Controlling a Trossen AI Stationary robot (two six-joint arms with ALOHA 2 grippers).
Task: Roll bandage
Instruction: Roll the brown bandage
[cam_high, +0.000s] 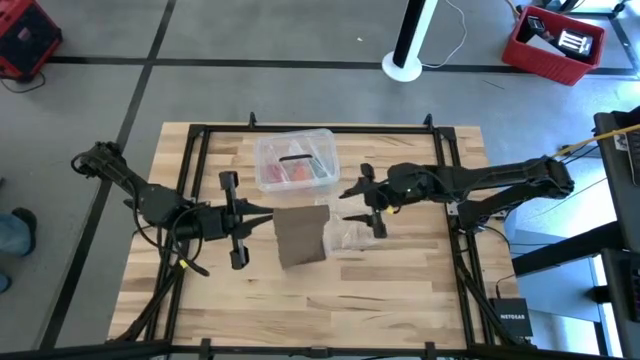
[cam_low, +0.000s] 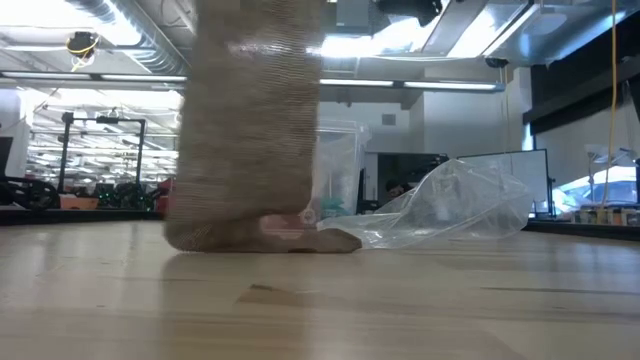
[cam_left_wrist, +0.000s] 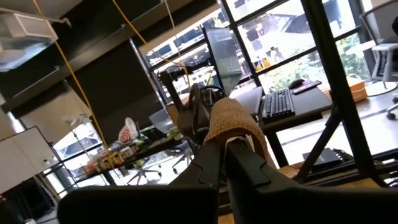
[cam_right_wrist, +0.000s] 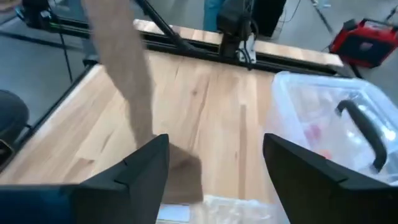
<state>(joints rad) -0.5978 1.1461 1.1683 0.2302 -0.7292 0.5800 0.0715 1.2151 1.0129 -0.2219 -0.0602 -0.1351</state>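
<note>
Your left gripper (cam_left_wrist: 225, 144) is clamped on the top end of the bandage (cam_high: 300, 235), which hangs down to the middle of the table (cam_high: 400, 300) with its bottom end bunched on the wood, just beside the clear plastic bag (cam_high: 350, 236). Keep that end pinched tight and the strip straight, so the roll starts neat and does not snag the bag. Your left arm reaches in high from the left, and your right gripper (cam_right_wrist: 214, 163) hovers with fingers spread wide and empty, near the clear box (cam_high: 295, 160).
</note>
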